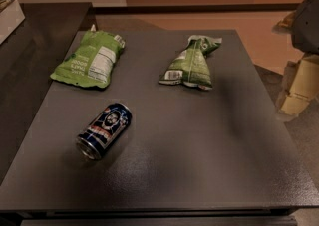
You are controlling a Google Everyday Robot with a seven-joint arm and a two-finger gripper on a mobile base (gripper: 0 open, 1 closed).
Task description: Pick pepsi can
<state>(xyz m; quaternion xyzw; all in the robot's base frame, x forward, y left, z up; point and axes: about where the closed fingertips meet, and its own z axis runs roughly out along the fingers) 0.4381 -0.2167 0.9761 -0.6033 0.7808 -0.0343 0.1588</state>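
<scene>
Table (199, 135): pepsi can (104, 130) front-left, gripper (299, 86) off-right

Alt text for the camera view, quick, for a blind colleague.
The pepsi can lies on its side at the dark table's front left. Two green snack bags lie behind it. The gripper is at the frame's right edge, beyond the table.

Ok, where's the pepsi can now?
The can lies on its side at the front left of the table, below the flat green bag; the claw sits beyond the right edge.
</scene>
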